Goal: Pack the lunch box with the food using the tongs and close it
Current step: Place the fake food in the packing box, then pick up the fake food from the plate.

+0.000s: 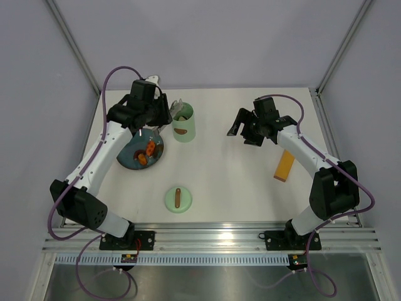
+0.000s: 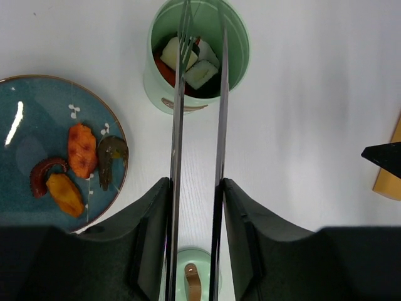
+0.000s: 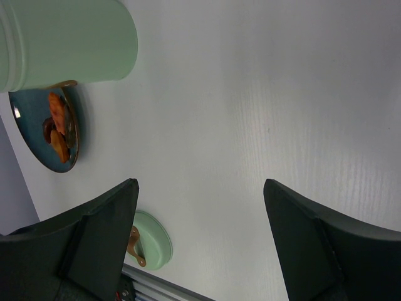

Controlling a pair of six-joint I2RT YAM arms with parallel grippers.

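Note:
The mint-green lunch box [image 1: 183, 128] stands open at the back of the table. My left gripper [image 1: 164, 116] is shut on the silver tongs [image 2: 177, 125], one arm against each finger. The tong tips reach into the lunch box [image 2: 158, 88], over white and red pieces of food [image 2: 200, 72] inside. More orange and dark food [image 2: 81, 149] lies on the blue plate [image 2: 37, 113], left of the box. The green lid [image 1: 178, 199] with its brown handle rests on the table near the front. My right gripper [image 1: 241, 132] hovers open and holds nothing, to the right of the lunch box [image 3: 69, 44].
A flat orange-yellow strip [image 1: 284, 165] lies at the right, beside the right arm. The plate [image 1: 128, 157] sits under the left forearm. In the right wrist view the lid [image 3: 153, 248] shows near the table's front rail.

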